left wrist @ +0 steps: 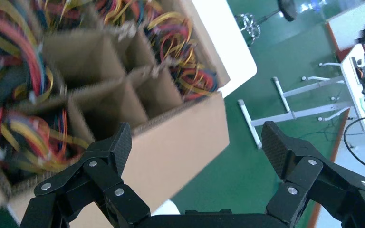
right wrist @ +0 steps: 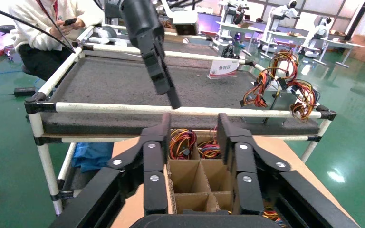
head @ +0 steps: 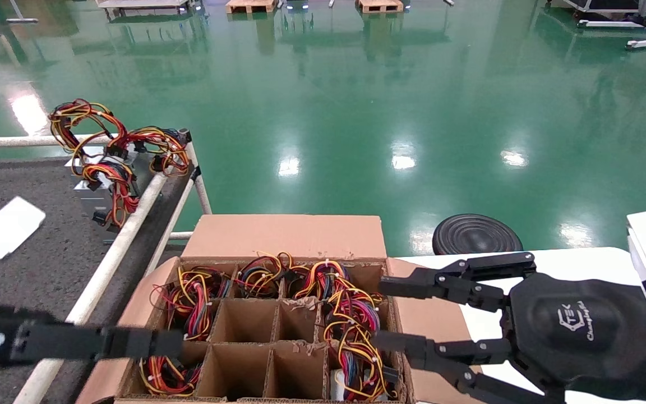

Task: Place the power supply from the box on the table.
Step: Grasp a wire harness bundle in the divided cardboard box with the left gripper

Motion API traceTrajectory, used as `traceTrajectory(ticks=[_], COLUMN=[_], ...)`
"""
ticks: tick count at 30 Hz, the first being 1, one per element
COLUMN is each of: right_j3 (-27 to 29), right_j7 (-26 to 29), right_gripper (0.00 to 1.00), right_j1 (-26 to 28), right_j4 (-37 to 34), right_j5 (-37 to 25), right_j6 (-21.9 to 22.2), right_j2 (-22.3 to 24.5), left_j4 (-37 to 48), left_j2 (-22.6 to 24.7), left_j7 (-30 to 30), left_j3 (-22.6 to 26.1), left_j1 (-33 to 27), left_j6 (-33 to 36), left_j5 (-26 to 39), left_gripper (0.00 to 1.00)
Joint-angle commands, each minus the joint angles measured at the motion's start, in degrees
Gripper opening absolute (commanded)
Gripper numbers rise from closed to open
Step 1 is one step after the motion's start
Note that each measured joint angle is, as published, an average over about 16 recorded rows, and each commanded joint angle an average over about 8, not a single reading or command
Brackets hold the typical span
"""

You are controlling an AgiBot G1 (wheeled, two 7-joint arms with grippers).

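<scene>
Box [head: 278,314]: several cells hold wired power supplies [head: 351,331], others empty. Table [head: 31,269], left of box: delivered units [head: 115,168] at far rail. Right gripper [head: 382,314], jaws apart, empty, at box's right edge; left gripper [head: 180,343], jaws apart, empty, at its left edge. Next pick pending.

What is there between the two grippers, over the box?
In the head view, the left gripper and right gripper flank the box; between them lie empty divider cells and wire bundles.

box [head: 284,238]: matt corrugated cardboard | table [head: 37,264]: rough, perhaps foam | floor [head: 413,101]: glossy
</scene>
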Motion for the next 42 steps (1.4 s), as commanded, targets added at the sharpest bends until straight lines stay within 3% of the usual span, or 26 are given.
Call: traceTrajectory(ticks=[1, 11, 17, 27, 42], right_j3=[0.0, 0.0, 0.0, 0.0, 0.0], right_j7=[0.0, 0.0, 0.0, 0.0, 0.0], right_gripper=[0.00, 0.00, 0.00, 0.00, 0.00], right_j1=[0.0, 0.0, 0.0, 0.0, 0.0], right_j4=[0.0, 0.0, 0.0, 0.0, 0.0], right_j5=[0.0, 0.0, 0.0, 0.0, 0.0], right_j6=[0.0, 0.0, 0.0, 0.0, 0.0], right_j2=[0.0, 0.0, 0.0, 0.0, 0.0], left_j4=[-0.2, -0.7, -0.9, -0.8, 2.8], left_j2=[-0.6, -3.7, -4.1, -2.1, 1.8], left_j7=[-1.6, -4.8, -6.1, -6.2, 1.5], left_j3=[1.8, 11.1, 14.2, 16.2, 16.6], left_j1=[-0.9, -5.5, -8.2, -9.8, -5.3], left_j6=[0.3, 1.9, 2.5, 0.4, -6.7], left_j5=[-0.3, 1.8, 5.4, 10.4, 11.2], left_gripper=[1.00, 1.00, 1.00, 1.00, 1.00])
